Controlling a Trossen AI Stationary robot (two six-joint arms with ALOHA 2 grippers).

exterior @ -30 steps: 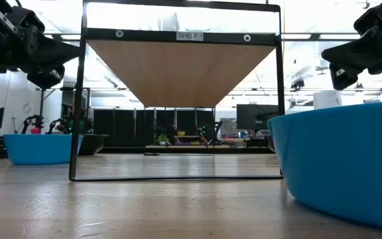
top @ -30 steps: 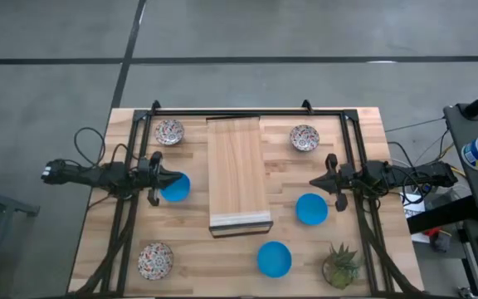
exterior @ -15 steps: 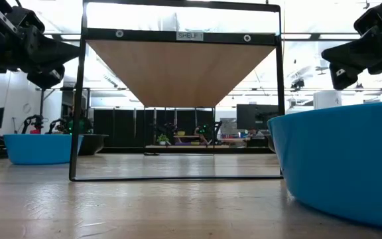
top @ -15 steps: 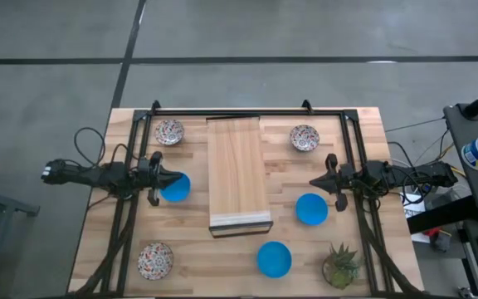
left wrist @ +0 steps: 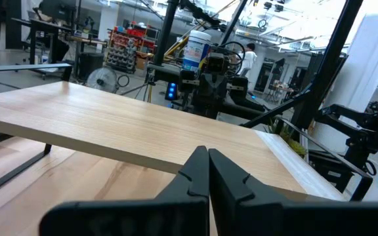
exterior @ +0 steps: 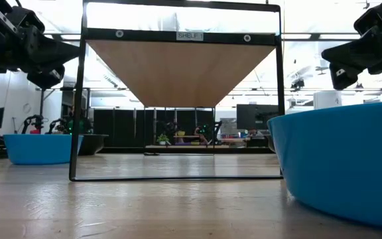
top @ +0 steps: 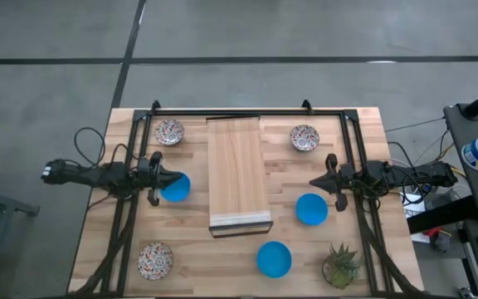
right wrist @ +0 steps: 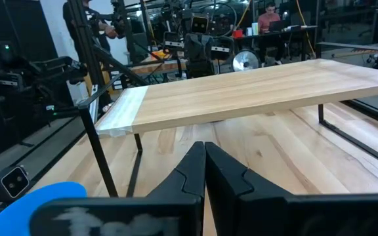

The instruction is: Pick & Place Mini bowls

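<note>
High view shows the left claw (top: 166,178), fingers together, over a blue bowl (top: 175,188), the right claw (top: 316,182), also together, beside another blue bowl (top: 310,208), a third (top: 273,259) near the plant (top: 341,264), and speckled bowls (top: 169,131) at three counter (top: 368,133) corners.
</note>
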